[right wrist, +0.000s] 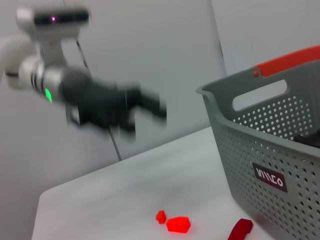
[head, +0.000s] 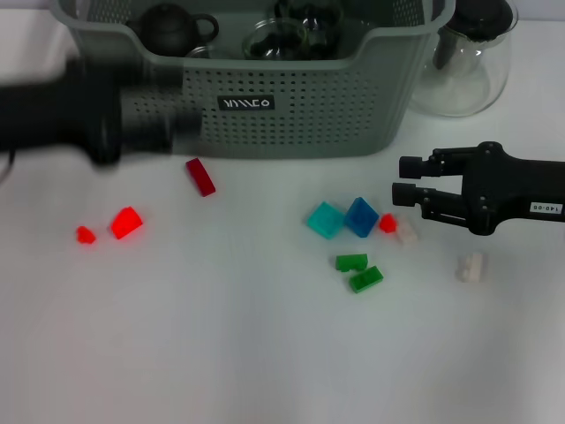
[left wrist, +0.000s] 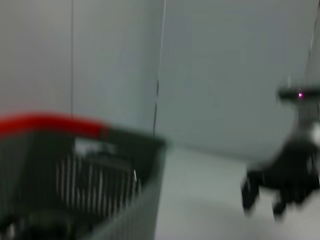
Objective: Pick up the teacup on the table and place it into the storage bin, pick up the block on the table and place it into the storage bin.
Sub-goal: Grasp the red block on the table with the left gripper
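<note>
Head view gives us the grey-green storage bin (head: 291, 115) at the far side of the white table (head: 221, 353), its black label facing us, and inside it a dark teapot (head: 172, 26) and glassware (head: 278, 40) packed along the near wall. Just beside the bin's right end stands a clear glass pitcher (head: 468, 62) with a black lid. The left gripper (head: 181, 119) is a dark smear in front of the bin's left front wall, motion-blurred, and its fingers are apart. Over on the right, the right gripper (head: 404, 181) hovers above the table with its two fingers spread apart, nothing between them, tips pointing toward the middle cluster of blocks. That cluster: a teal block (head: 326, 219) touching a blue block (head: 361, 216), a small red block (head: 387, 223) and a white block (head: 408, 233) just beside them, two green blocks (head: 357, 270) nearer us, another white block (head: 470, 267) off to the right. A dark red block (head: 200, 177) lies near the bin's front, and two bright red blocks (head: 126, 223) sit well left. Right wrist view shows the bin's perforated wall and cut-out handle, with the left gripper (right wrist: 155, 105) blurred in the air beyond.
</note>
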Robot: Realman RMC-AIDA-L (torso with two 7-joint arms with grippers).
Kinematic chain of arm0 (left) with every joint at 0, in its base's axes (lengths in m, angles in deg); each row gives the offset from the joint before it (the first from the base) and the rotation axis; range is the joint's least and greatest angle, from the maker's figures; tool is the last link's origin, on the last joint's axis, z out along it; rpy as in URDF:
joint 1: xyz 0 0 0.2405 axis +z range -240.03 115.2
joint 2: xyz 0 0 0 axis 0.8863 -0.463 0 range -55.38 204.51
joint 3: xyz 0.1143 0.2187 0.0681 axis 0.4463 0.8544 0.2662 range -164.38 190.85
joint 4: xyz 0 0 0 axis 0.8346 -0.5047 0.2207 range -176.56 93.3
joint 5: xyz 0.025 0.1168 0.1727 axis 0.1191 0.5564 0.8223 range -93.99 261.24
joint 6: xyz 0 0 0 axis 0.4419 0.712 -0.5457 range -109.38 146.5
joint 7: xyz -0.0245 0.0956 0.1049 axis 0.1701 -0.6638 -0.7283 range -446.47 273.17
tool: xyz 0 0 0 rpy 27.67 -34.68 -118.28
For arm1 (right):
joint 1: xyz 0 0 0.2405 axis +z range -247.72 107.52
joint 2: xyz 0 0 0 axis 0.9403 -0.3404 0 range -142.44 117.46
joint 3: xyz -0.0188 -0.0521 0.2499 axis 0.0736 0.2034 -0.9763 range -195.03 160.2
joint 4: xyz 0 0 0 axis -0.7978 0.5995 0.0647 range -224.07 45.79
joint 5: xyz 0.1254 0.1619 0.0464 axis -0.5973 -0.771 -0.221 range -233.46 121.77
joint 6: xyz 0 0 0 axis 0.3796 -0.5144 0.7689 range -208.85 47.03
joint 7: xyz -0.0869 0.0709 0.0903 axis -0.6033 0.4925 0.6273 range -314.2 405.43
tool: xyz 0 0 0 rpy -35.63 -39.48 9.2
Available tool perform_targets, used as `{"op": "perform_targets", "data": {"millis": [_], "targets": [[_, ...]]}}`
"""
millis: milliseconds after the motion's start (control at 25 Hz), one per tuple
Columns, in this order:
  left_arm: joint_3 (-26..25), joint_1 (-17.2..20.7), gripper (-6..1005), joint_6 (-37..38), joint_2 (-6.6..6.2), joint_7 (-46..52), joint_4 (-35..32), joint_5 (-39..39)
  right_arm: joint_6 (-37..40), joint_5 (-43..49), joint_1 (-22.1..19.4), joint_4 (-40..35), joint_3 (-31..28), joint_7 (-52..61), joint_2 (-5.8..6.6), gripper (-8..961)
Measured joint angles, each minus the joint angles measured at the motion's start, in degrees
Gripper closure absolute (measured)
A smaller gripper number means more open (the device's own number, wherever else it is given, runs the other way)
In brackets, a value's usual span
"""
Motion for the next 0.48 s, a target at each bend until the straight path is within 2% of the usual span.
{"op": "perform_targets", "data": {"millis": [40,120,200,480], "targets": [[-0.3,1.11,466,-0.9,0.25,-4.9,2.6,4.22,0.0,0.0,0.03,0.0,0.0,0.02,-0.03,528],[-1.58,1.81,475,-2.45,0.29,-10.05,6.44,7.77,-0.12,0.0,0.04,0.04,0.0,0.04,-0.05,528],[-4.9,2.3,485,-5.15,0.19,-14.68,11.54,11.21,-0.17,0.0,0.02,0.11,0.0,0.13,-0.1,528],[-18.42,5.39,522,-11.0,0.02,-23.53,19.68,14.98,-1.12,0.02,0.0,0.79,0.01,0.67,-0.21,529]]}}
